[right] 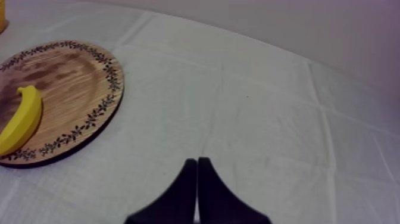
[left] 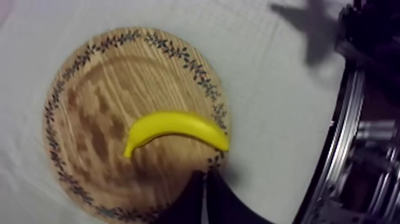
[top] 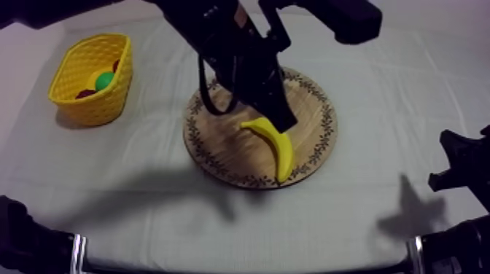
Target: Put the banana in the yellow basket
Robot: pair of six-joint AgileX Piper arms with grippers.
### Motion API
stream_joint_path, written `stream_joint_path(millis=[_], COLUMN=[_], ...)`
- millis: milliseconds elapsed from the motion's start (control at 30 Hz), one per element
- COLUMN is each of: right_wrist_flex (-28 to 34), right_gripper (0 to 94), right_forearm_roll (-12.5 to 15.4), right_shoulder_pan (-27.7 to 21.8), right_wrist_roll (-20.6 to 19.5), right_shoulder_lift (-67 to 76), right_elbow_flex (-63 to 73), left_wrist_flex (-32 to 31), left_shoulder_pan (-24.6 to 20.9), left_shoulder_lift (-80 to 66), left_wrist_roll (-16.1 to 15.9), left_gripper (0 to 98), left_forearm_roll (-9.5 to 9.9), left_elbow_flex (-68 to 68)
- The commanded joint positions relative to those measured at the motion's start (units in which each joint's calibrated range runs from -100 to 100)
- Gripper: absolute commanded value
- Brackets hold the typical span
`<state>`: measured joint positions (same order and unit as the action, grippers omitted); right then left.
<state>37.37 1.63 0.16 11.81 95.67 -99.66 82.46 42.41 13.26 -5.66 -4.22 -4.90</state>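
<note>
Top view: the left arm reaches in from the upper left over the board [top: 219, 142], and the left hand [top: 285, 122] hovers high over the banana [top: 275, 146]. The banana lies flat on the board, on the half nearer the right arm, with one tip close to the patterned rim. The basket [top: 73, 55] stands on the worktop [top: 146, 218], well apart from the board at the left side.

Left wrist view: the left hand's fingers are pressed together in a narrow wedge, pinching nothing. They sit over the board rim, just beside the banana.

Right wrist view: the right hand [right: 196, 164] is also pressed together and empty, low over bare worktop and apart from the board.

Step in hand: approach for the grasp; the banana is not yet held.

Next move, by judgement:
1. Spread the left fingers.
2. Centre them across the banana's middle, spanning its narrow width.
3. Descend and close.

Descending with the fingers together would likely push the banana aside.
</note>
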Motion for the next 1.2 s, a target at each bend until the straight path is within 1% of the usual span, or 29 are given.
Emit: stream_joint_path(millis=[0,133,267,400,467,533,600,733,867,1000,1167], right_wrist_flex=[0.0,0.0,0.0,0.0,0.0,0.0,0.0,0.0,0.0,0.0,0.0], right_gripper=[0.3,0.3,0.3,0.3,0.3,0.3,0.3,0.3,0.3,0.3,0.3], right_forearm_roll=[0.0,0.0,0.0,0.0,0.0,0.0,0.0,0.0,0.0,0.0,0.0], right_shoulder_pan=[0.0,0.0,0.0,0.0,0.0,0.0,0.0,0.0,0.0,0.0,0.0], right_wrist_roll=[0.0,0.0,0.0,0.0,0.0,0.0,0.0,0.0,0.0,0.0,0.0], right_shoulder_lift=[0.0,0.0,0.0,0.0,0.0,0.0,0.0,0.0,0.0,0.0,0.0], right_elbow_flex=[0.0,0.0,0.0,0.0,0.0,0.0,0.0,0.0,0.0,0.0,0.0], left_wrist_flex=[1.4,2.3,0.3,1.4,2.5,3.2,3.8,4.3,4.4,4.4,4.4], left_shoulder_pan=[0.1,0.7,1.9,3.2,3.7,4.1,4.3,4.2,4.1,4.2,4.3], left_shoulder_lift=[0.2,1.0,2.2,3.4,3.9,4.2,4.5,4.9,5.3,5.6,6.5], left_wrist_roll=[-7.3,-14.0,-18.9,-21.3,-21.8,-22.0,-22.3,-22.7,-21.8,-20.3,-19.4], left_gripper=[0.0,0.0,0.0,0.0,0.3,3.3,10.1,32.4,51.5,65.3,77.1], left_forearm_roll=[0.88,1.74,2.6,4.39,5.35,6.32,6.9,7.28,8.14,9.33,10.43], left_elbow_flex=[-1.4,-2.3,0.0,-0.1,-1.4,-2.6,-3.7,-4.6,-4.6,-4.4,-3.8])
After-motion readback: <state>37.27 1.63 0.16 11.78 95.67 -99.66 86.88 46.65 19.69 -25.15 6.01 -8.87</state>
